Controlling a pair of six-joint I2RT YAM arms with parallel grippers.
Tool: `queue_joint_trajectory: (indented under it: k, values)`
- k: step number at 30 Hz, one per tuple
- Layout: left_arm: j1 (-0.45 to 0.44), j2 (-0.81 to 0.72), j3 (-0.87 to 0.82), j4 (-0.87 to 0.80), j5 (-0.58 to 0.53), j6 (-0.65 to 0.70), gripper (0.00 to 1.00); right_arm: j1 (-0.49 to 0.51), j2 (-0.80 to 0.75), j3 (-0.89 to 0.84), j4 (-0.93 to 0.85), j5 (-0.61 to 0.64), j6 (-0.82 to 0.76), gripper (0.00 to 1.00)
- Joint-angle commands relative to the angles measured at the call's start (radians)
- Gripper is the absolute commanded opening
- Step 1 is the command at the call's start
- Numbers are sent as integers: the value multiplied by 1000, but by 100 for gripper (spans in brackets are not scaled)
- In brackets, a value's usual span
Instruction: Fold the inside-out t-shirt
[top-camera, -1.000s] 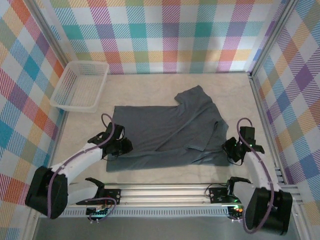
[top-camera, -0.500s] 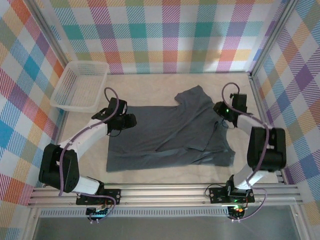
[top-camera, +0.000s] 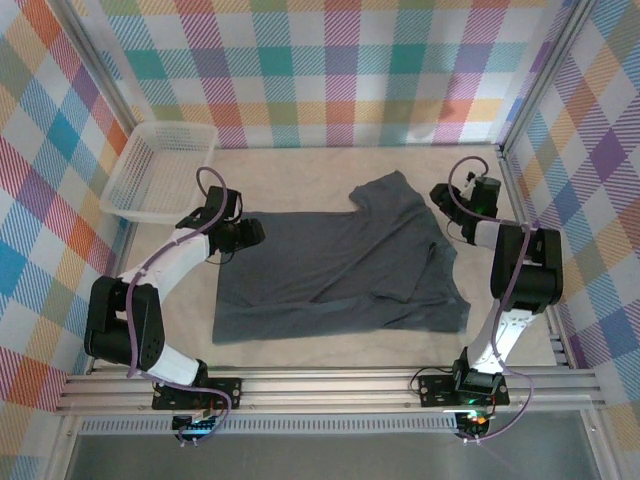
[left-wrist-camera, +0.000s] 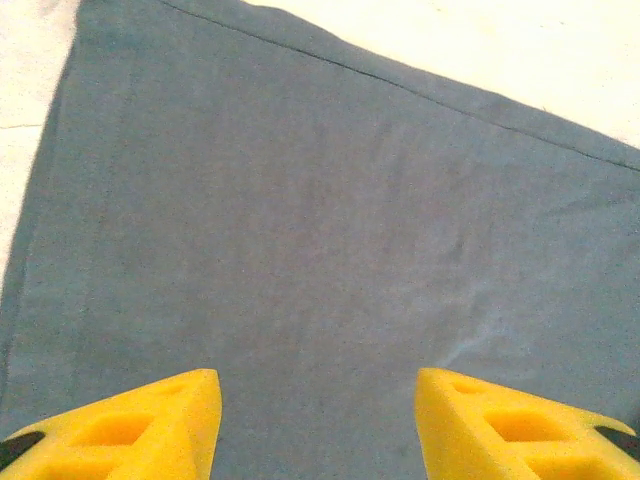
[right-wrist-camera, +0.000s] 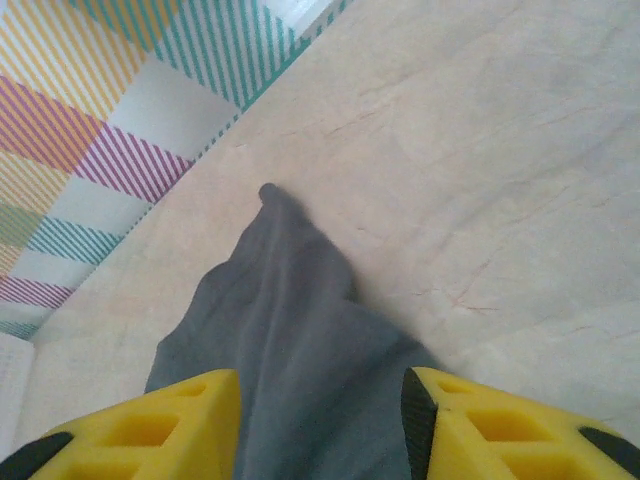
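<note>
On pale marbled tabletop (top-camera: 300, 170), centre to right: slate blue-grey soft-fabric short-sleeved t-shirt (top-camera: 340, 270), spread flat, hem end to left, sleeves to right. At far-left corner, against left wall, close to shirt: white plastic mesh basket (top-camera: 150, 213). Over shirt's far-left corner: left gripper (top-camera: 250, 232). In left wrist view, between spread yellow fingers of left gripper (left-wrist-camera: 318, 420): shirt cloth (left-wrist-camera: 320, 220), its edges to left and beyond. Just right of far sleeve: right gripper (top-camera: 440, 195). In right wrist view, ahead of right gripper (right-wrist-camera: 320, 420): sleeve tip (right-wrist-camera: 290, 330), bare tabletop (right-wrist-camera: 480, 180) right and beyond.
</note>
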Motion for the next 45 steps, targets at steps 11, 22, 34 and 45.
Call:
queue_joint_trajectory:
  k: [11,22,34,45]
  values:
    - [20,56,64,22,39,-29,54,24,33,-46,67,-168,239,48]
    - [30,67,76,8,51,-24,55,247,52,46,-120,216,-7,56]
    - [74,72,87,31,80,-17,55,317,212,525,-792,762,-131,58]
    - [109,75,70,36,90,-7,55,276,378,766,-1022,615,-131,44]
